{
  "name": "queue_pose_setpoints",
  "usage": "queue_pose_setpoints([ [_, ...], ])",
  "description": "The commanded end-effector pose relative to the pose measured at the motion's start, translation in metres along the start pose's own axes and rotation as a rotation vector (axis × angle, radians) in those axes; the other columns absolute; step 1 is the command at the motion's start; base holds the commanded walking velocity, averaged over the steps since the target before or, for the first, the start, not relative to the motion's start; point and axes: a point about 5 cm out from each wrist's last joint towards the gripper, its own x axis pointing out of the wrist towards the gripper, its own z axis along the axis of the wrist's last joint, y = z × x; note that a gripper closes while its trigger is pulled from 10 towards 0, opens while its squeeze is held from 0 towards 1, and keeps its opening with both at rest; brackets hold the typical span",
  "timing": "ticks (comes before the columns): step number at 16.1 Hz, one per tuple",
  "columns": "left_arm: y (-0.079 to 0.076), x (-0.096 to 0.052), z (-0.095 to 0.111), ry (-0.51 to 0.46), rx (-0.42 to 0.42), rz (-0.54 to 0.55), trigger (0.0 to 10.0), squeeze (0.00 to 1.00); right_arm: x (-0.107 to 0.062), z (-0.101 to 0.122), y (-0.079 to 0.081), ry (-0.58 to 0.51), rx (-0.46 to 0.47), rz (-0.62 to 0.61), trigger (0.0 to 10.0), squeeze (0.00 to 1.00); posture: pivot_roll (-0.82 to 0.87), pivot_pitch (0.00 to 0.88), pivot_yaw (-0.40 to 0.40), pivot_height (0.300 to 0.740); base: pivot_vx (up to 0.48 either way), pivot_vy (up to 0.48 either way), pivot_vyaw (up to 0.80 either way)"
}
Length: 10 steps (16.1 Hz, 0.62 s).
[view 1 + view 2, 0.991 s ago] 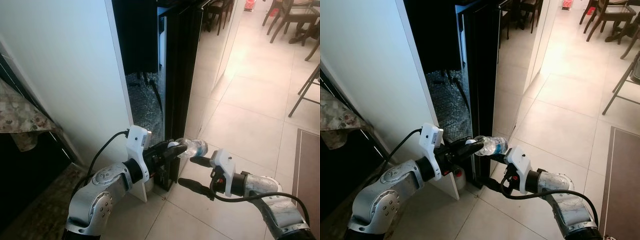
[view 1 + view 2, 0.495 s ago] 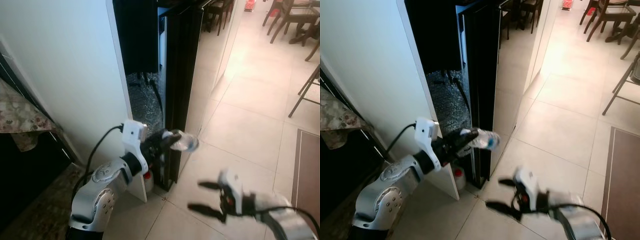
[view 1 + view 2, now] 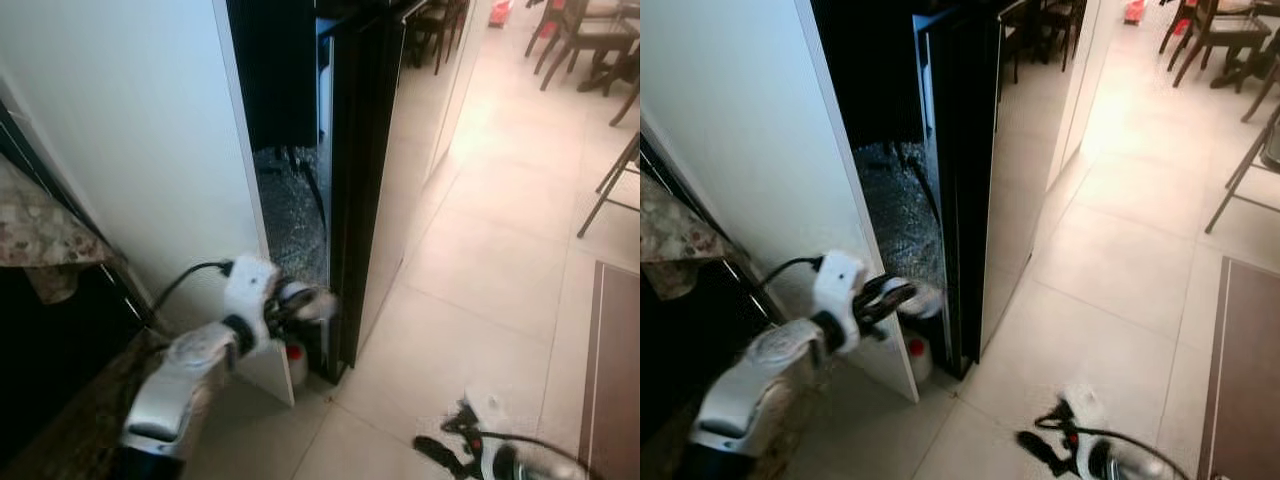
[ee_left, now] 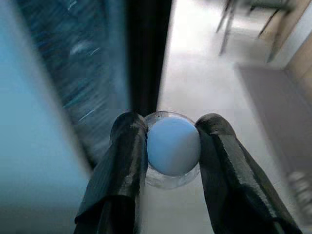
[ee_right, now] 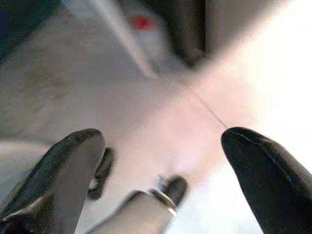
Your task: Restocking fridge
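While my left gripper (image 4: 171, 146) clamps the water bottle (image 4: 173, 147) by its blue-capped end, one black finger (image 4: 124, 161) presses each side and the bottle points away toward the dark edge of the fridge door (image 3: 965, 190). It hangs low, just beside the gap between the white side panel (image 3: 150, 150) and that door, above a small red-capped jug (image 3: 917, 357) on the floor. Open tiled floor (image 3: 480, 260) spreads to the right. My right gripper (image 5: 161, 161), fingers wide apart and empty, has dropped from beside the bottle to lower down, still well above the floor, and the bottle has drawn back toward the panel.
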Motion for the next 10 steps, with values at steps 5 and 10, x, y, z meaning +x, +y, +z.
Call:
queue_pose_setpoints([
  [5,0.069,-0.015,-0.054,0.129,-0.130,0.363,10.0,0.00,0.003,-0.048,-0.001,0.097,0.190,-0.343,10.0,0.00,0.05,0.000,0.032,0.740,0.000,0.000,0.00],
  [10,0.084,-0.052,-0.150,0.453,-0.286,0.516,10.0,0.00,0.001,-0.075,0.006,0.149,0.326,-0.478,10.0,0.00,0.03,0.000,0.023,0.740,0.000,0.000,0.00],
])
